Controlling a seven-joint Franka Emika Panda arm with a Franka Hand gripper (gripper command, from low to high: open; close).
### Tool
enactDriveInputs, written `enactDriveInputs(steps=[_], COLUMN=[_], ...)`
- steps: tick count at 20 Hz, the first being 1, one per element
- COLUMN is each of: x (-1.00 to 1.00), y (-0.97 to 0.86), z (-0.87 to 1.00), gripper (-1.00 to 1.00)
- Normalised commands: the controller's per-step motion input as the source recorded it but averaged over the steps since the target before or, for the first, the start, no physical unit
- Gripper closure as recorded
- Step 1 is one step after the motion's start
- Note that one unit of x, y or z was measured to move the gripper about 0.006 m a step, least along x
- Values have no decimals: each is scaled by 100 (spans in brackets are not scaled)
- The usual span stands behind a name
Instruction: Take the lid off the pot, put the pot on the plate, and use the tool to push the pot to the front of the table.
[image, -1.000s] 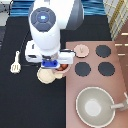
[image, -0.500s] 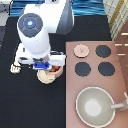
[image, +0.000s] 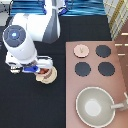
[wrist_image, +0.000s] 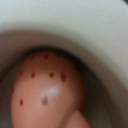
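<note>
While the lid (image: 80, 50) lies off the pot on the stove counter (image: 120, 85), on the burner spot at its far left corner, the pot (image: 46, 75) is held above the plate (image: 51, 78) on the black table (image: 85, 30), just off the counter's left edge. The gripper (image: 36, 69) hangs low over the pot's left side; it is clenched on the pot. Only a cream sliver of the tool (image: 15, 69) shows near the table's left edge, lying free. A grey sink is at the counter's near side.

Gripper (image: 31, 69) sits low toward the exterior view's left. Background: pinkish-brown stove counter (image: 120, 85) fills the lower right (three black burners (image: 103, 51) uncovered). Large grey sink is set in it. Blue striped surface (image: 80, 6) along the top edge.
</note>
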Motion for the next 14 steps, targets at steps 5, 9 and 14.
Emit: enactDriveInputs(steps=[5,9,14], x=[-5,-47,-90], y=[22,18,-2], z=[-64,-57,1], gripper=[100,100,100])
